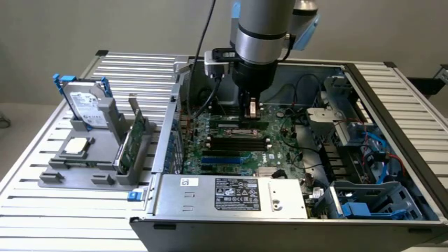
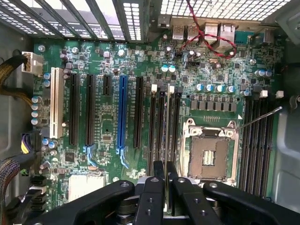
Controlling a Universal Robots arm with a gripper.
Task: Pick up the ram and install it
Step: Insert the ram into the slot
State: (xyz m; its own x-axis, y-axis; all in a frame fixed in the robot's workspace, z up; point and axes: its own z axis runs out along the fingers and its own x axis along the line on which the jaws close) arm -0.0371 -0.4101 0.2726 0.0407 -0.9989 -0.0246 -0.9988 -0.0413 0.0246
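The gripper (image 2: 165, 169), jaws clamped on the ram (image 2: 168, 122), holds it edge-down over the middle of the motherboard (image 2: 104, 124).
Light and stiff but probably brittle, it looks best pinched on its flat faces, off the contacts. The black slots (image 2: 156, 131) crowd both sides, the bare CPU socket (image 2: 209, 157) sits just beside, and red wires (image 2: 206, 35) loop near the board's edge.
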